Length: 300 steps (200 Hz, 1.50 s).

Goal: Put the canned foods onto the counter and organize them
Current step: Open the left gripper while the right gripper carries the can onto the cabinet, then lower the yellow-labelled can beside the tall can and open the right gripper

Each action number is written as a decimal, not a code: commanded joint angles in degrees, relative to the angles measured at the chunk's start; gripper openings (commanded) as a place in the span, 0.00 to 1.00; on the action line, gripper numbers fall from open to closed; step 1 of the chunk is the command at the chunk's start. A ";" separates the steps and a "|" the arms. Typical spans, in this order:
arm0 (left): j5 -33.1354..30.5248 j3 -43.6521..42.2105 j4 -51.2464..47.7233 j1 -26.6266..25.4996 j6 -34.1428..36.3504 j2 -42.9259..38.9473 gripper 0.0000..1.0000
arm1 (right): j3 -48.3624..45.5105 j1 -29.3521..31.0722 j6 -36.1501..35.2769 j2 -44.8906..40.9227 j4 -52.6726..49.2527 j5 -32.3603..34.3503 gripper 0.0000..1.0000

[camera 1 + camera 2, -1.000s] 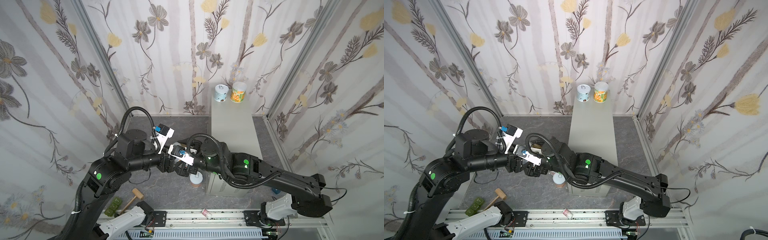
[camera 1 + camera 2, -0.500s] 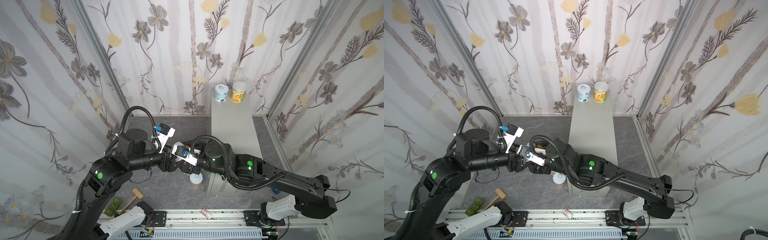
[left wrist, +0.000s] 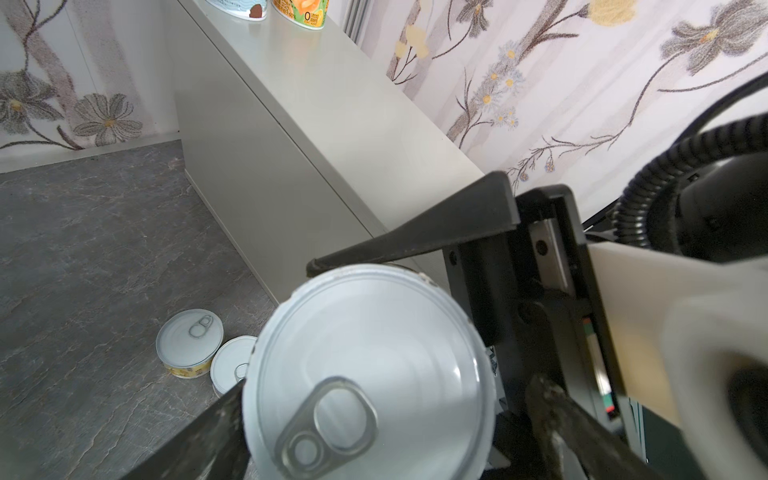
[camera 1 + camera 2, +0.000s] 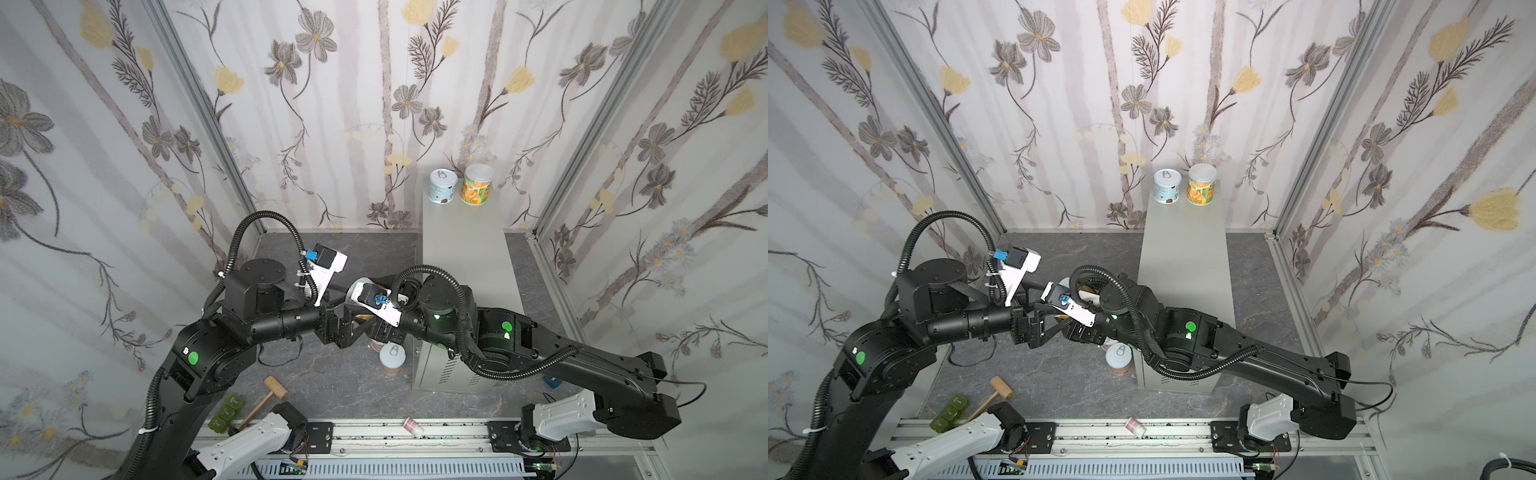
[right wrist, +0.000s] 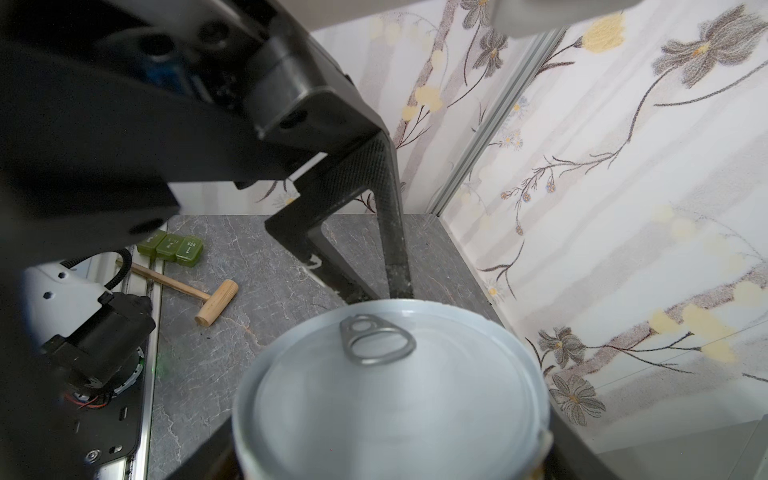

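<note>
Handover, by the look of it, above the floor just left of the counter (image 4: pixel 461 257). The held can (image 3: pixel 370 365) hangs in mid-air, lid uppermost as far as I can tell. The right gripper (image 5: pixel 390 449) pinches it by the sides, while the left gripper (image 5: pixel 374 286) has its fingers spread wide and not pressing it. To do this well, I'd want the left arm drawn straight back along its own line, so neither finger clips the rim and twists the can in the right's grip. The right should then lift before it swings, since its arm lies across the counter's near end and the edge is close. A blue can (image 4: pixel 443 186) and an orange can (image 4: pixel 476 184) stand side by side at the far end. Setting this one upright just near of them would start a tidy second row. Floor cans (image 3: pixel 189 344) wait by the counter's near left corner.
</note>
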 commanded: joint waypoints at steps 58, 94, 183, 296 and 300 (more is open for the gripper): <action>-14.15 -1.47 3.20 0.31 1.49 -2.77 1.00 | -6.01 -8.33 4.37 -8.94 7.77 -1.40 0.67; -12.85 -3.84 6.09 0.28 2.58 -4.17 1.00 | -9.76 -18.43 8.26 -14.55 8.92 -6.36 0.68; -3.73 -10.25 11.11 0.30 6.59 -5.78 1.00 | -18.57 -44.31 17.11 -20.81 18.10 -18.88 0.67; -1.31 -13.02 11.78 0.29 12.29 -7.84 1.00 | -25.71 -56.22 21.38 -17.07 31.58 -26.43 0.69; -1.25 -13.16 11.87 0.30 12.31 -7.92 1.00 | -25.72 -56.26 21.38 -16.71 31.87 -26.85 0.69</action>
